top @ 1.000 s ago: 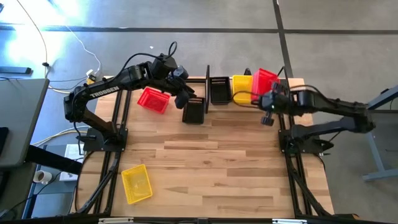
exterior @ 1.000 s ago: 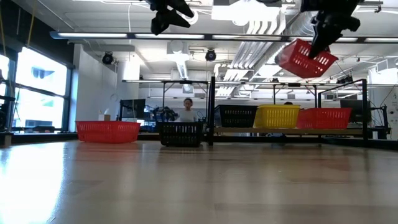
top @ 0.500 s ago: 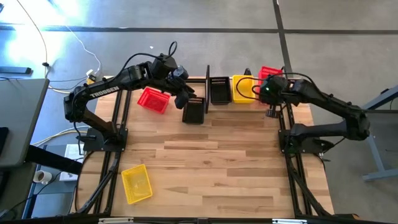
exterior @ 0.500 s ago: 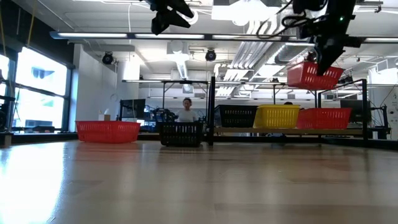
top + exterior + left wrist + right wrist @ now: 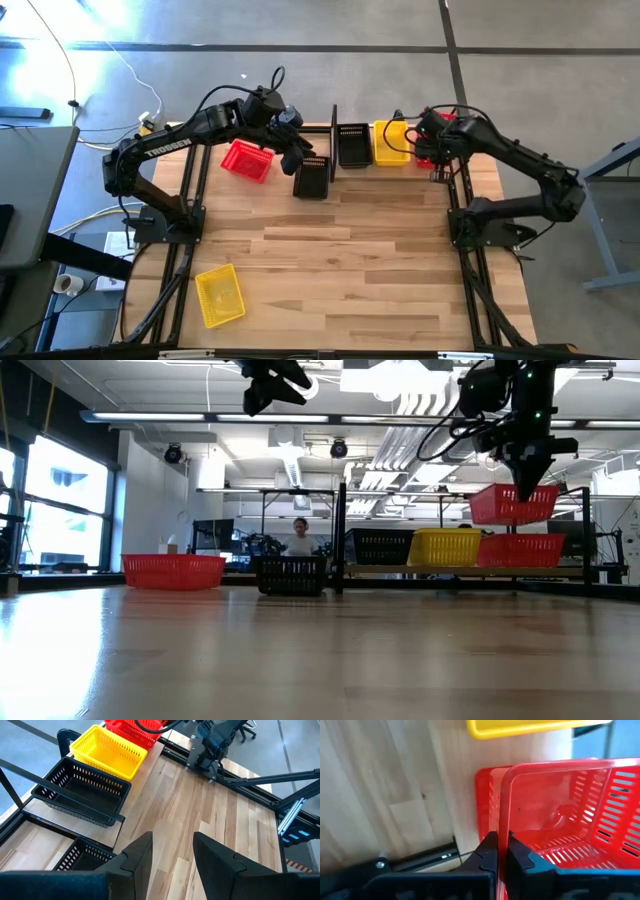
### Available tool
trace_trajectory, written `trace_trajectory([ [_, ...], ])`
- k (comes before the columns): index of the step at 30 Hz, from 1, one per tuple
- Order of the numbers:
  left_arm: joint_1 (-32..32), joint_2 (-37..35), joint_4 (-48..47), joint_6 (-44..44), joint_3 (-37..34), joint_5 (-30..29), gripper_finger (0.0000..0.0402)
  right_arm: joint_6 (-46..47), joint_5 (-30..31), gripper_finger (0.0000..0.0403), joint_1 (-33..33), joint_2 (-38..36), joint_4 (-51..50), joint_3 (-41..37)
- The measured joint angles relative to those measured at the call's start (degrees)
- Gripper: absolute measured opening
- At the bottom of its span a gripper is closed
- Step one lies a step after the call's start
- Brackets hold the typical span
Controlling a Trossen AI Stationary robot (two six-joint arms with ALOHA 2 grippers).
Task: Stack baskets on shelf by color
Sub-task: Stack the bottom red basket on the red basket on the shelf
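You have seven baskets before you — three red, two yellow, two black. The reds: one loose red basket [image 5: 245,160] on the table's left, one red basket on the shelf [image 5: 521,550], and one lifted red basket [image 5: 513,504] above it. The yellows: a shelf yellow basket [image 5: 391,143] and a stray yellow basket [image 5: 220,294] near the table's front-left corner. The blacks: a shelf black basket [image 5: 353,144] and a table black basket [image 5: 312,178] just to the left of it. Count one shelf [image 5: 334,140], two arms — and one person [image 5: 299,538] in the room beyond.
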Motion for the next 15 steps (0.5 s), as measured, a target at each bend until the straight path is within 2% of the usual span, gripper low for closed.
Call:
trace_trajectory([
  [15,0.1,0.0,0.0,1.9,0.0,-0.1,0.0131,-5.3,-3.1,0.0,-3.6,4.5,-0.8,0.0],
])
